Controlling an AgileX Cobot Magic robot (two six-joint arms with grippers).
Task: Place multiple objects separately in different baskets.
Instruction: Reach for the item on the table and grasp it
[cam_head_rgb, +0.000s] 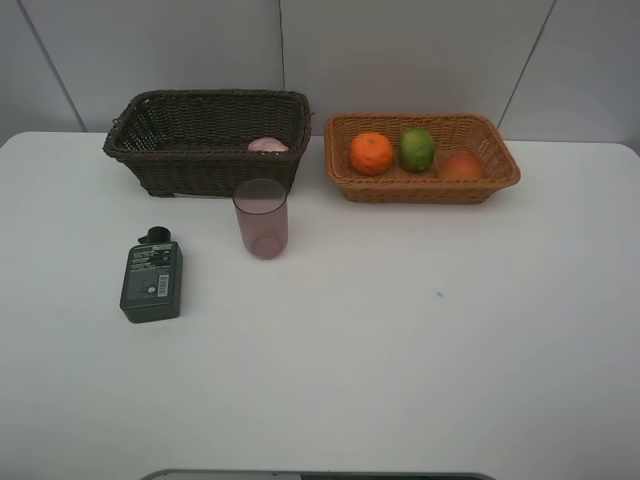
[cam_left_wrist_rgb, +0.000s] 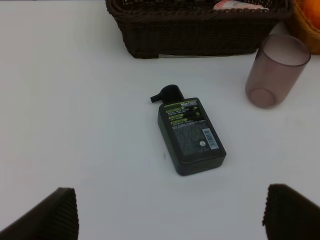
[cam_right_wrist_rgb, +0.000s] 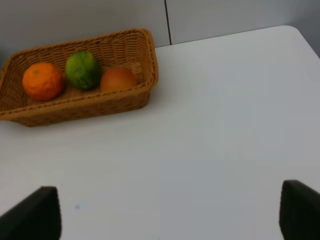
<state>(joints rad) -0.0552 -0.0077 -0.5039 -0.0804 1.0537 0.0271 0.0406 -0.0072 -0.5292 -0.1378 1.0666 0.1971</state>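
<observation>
Orange (cam_head_rgb: 372, 153), lime (cam_head_rgb: 417, 149) and peach (cam_head_rgb: 461, 165) are lodged in the tan basket (cam_head_rgb: 420, 192). Flask (cam_head_rgb: 151, 283) and cup (cam_head_rgb: 261, 218), at nine o'clock, are left out. Left fingers (cam_left_wrist_rgb: 55, 215) and right fingers (cam_right_wrist_rgb: 35, 215) are spread wide, empty.

Black blocky fingers (cam_left_wrist_rgb: 47, 217), finely ribbed along their inner faces
</observation>
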